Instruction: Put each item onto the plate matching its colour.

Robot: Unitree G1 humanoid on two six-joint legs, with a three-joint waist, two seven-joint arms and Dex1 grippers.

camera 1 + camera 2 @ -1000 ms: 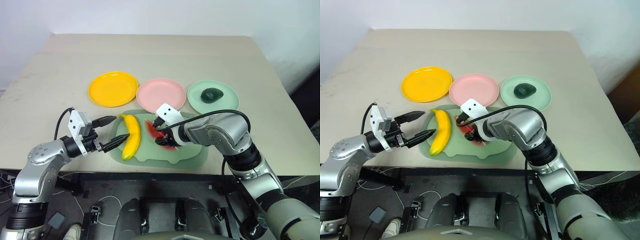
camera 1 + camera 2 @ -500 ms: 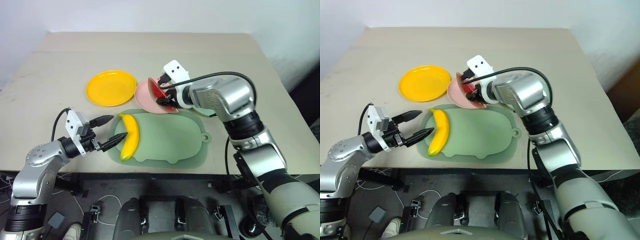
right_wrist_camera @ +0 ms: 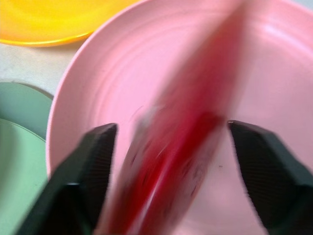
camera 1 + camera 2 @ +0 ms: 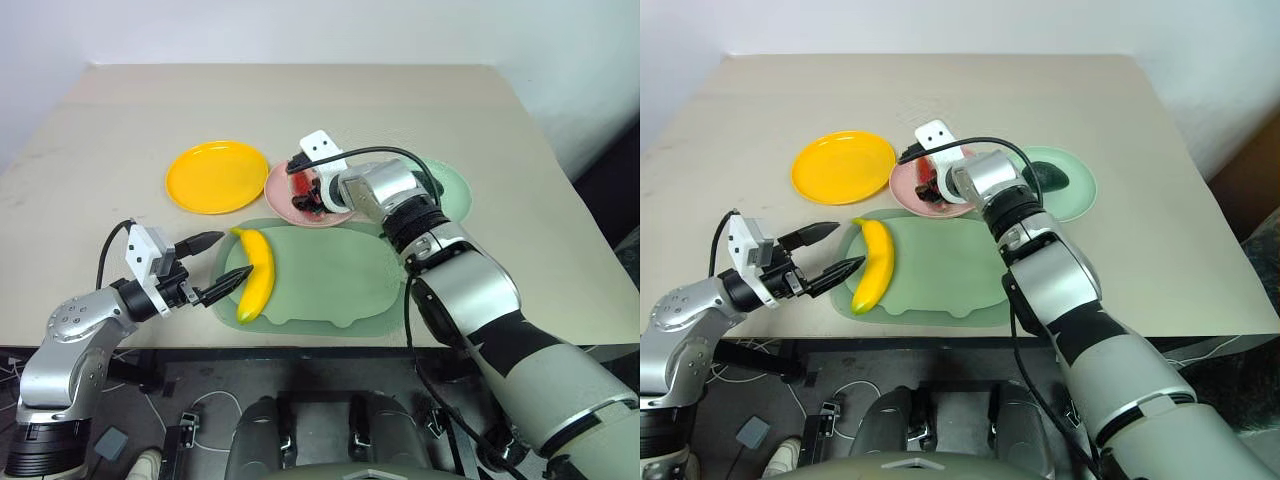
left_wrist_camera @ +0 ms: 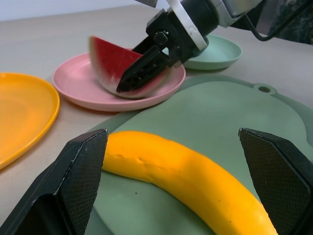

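Right gripper (image 3: 168,142) spread wide around watermelon slice (image 5: 117,63) on pink plate (image 5: 78,90), left gripper (image 4: 213,268) wide, empty

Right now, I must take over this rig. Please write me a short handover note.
Right gripper: open over the pink plate, fingers either side of the watermelon slice, which is blurred in its wrist view.
Left gripper: open, level, at the banana, not gripping.
Banana lies on the green mat. Yellow plate has nothing on it. Avocado on the mint plate.
Done: avocado; watermelon is at its plate.
Left: banana to yellow plate.
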